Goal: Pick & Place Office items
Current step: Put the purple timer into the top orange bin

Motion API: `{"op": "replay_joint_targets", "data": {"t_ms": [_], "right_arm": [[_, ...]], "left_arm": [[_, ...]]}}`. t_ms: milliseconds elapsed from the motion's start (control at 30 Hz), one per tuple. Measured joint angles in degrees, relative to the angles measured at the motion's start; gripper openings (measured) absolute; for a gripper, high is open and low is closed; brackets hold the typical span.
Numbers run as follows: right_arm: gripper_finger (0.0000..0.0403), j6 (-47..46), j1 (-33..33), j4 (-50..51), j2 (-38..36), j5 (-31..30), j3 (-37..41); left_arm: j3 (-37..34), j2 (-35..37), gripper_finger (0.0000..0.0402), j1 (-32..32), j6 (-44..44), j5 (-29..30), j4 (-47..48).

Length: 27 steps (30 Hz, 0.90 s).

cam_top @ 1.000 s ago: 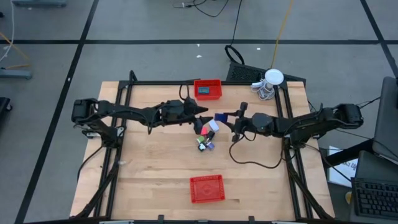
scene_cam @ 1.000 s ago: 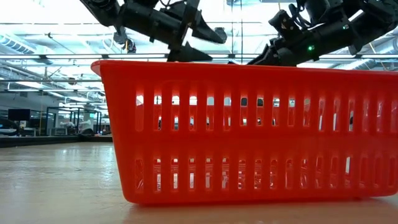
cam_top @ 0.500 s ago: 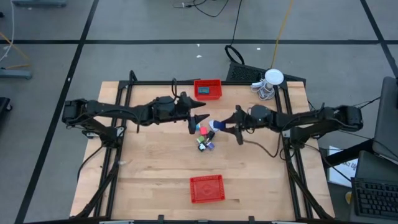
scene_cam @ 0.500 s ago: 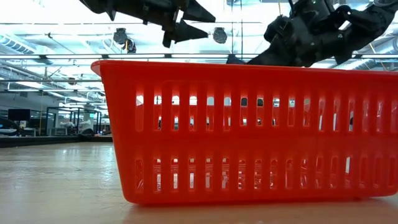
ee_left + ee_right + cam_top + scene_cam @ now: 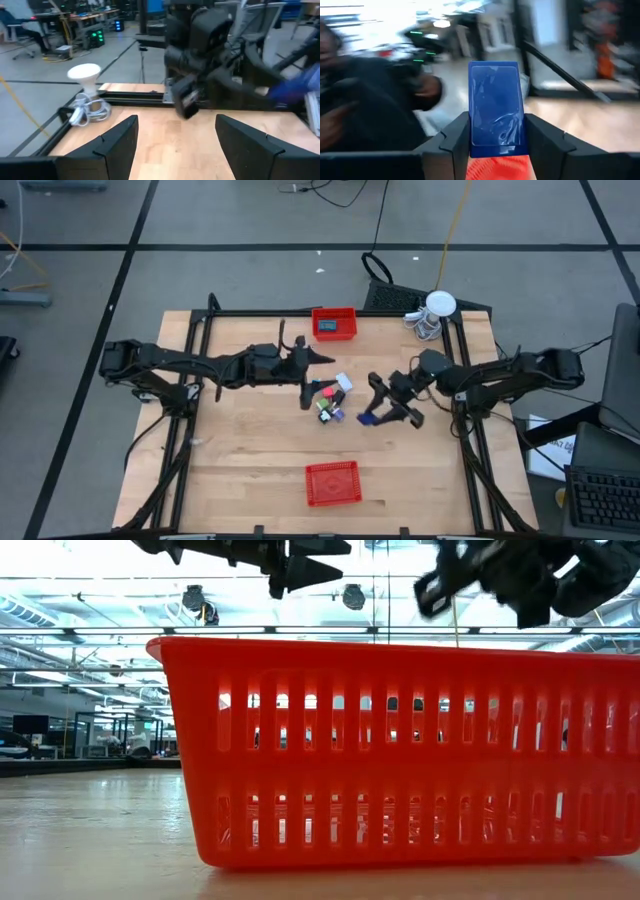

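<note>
Blue item (image 5: 495,107) clamped in right gripper (image 5: 385,412) — plain at its wrist and in the high view, left gripper (image 5: 310,380) empty, fingers apart over remaining office items (image 5: 328,402) — right arm swung away from pile.

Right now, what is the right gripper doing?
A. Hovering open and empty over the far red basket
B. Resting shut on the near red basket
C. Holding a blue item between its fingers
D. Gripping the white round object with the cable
C: the right wrist view shows the blue item clamped between the fingers of the right gripper, which the high view places right of the item pile.
</note>
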State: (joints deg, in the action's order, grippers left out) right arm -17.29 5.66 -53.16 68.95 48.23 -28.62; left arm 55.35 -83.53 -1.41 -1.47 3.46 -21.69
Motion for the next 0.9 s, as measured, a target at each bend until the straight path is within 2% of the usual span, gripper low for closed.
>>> {"op": "replay_joint_targets", "data": {"t_ms": [333, 467, 900], "right_arm": [[0.0146, -4.7, -11.3, -25.7, 0.0, 4.3, 0.0], [0.0146, -4.5, -13.1, -26.8, 0.0, 4.6, 0.0], [0.0146, -4.2, -13.1, -26.5, 0.0, 4.5, 0.0]], "left_arm": [[0.0, 0.0, 0.0269, 0.4, 0.1, 1.5, 0.6], [0.0, 0.0, 0.0269, 0.4, 1.4, 1.5, 0.6], [0.0, 0.0, 0.0269, 0.4, 4.6, 1.5, 1.4]]}}
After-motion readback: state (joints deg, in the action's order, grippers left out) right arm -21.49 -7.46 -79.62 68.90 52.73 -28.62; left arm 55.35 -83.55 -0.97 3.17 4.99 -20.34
